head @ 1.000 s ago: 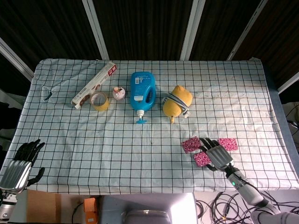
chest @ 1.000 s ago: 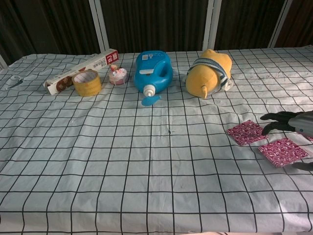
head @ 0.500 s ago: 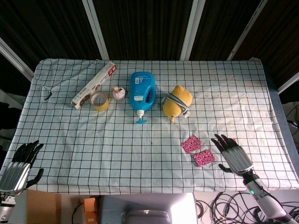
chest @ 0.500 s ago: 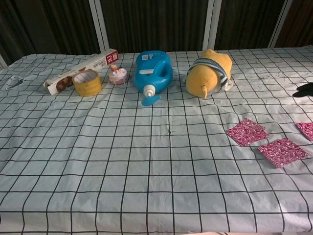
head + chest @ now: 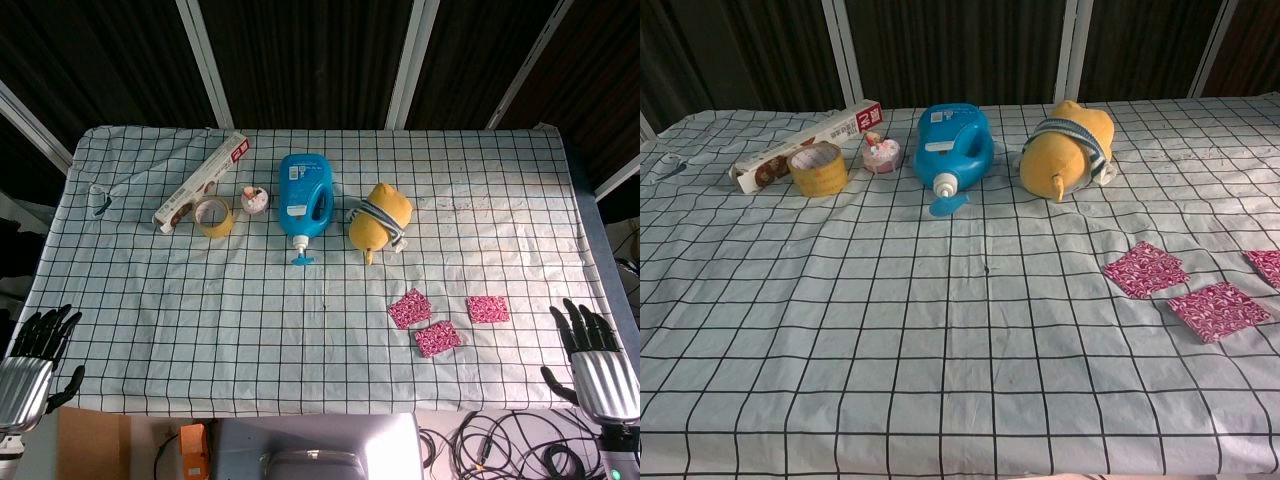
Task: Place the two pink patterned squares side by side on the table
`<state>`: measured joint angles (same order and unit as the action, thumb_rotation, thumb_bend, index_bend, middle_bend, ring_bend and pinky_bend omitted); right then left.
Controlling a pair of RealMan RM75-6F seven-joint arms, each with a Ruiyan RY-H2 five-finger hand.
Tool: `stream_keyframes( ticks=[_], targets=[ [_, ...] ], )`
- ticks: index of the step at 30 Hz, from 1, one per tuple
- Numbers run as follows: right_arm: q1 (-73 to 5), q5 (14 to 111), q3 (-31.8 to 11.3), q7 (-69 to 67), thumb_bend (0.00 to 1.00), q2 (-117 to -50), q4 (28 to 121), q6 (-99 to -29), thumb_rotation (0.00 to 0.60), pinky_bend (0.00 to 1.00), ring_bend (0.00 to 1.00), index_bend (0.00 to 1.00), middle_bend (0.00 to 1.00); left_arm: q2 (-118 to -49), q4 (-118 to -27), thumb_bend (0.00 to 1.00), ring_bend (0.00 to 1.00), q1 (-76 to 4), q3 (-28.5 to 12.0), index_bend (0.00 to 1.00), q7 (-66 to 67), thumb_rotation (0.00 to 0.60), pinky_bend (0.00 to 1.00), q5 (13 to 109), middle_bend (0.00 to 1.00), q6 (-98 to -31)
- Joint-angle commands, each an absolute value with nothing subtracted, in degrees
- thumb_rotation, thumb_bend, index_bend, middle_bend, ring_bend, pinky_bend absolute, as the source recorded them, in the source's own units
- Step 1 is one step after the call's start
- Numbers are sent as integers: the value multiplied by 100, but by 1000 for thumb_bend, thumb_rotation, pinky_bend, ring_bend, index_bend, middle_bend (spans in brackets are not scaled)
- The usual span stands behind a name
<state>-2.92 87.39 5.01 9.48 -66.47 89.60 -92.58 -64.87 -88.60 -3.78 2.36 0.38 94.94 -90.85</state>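
Note:
Three pink patterned squares lie flat on the checked cloth at the right. One square point(image 5: 409, 307) point(image 5: 1146, 269) and a second square point(image 5: 437, 338) point(image 5: 1219, 310) sit nearly corner to corner. A third square point(image 5: 487, 309) point(image 5: 1267, 265) lies apart, further right. My right hand point(image 5: 598, 360) hangs off the table's front right corner, fingers spread, holding nothing. Beyond the front left corner my left hand point(image 5: 27, 365) is open and empty too. Neither hand shows in the chest view.
Along the back stand a long box point(image 5: 201, 181), a tape roll point(image 5: 214, 216), a small pink cup point(image 5: 255, 199), a blue detergent bottle point(image 5: 305, 191) lying down, and a yellow plush toy point(image 5: 379, 218). Cables lie on the floor by the right hand.
My right hand has drawn back from the squares to the right, off the table's front right corner. The left hand has slipped slightly lower. The squares lie still.

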Motion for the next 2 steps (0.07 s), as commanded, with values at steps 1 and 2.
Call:
stream_keyframes(
  ticks=[1,2],
  targets=[
    [-315,8767,504,875,181,-6640,8951,-9098,600,104,0,0,0,-6494,-8851,420,0,-375,242,0,38,600,0,9474,0,-9050],
    [-324,8774,500,861,181,-6633,8952,-9051,600,104,0,0,0,-6495,-8855,420,0,-380,238,0,41,600,0,9459,0,-9027]
  ],
)
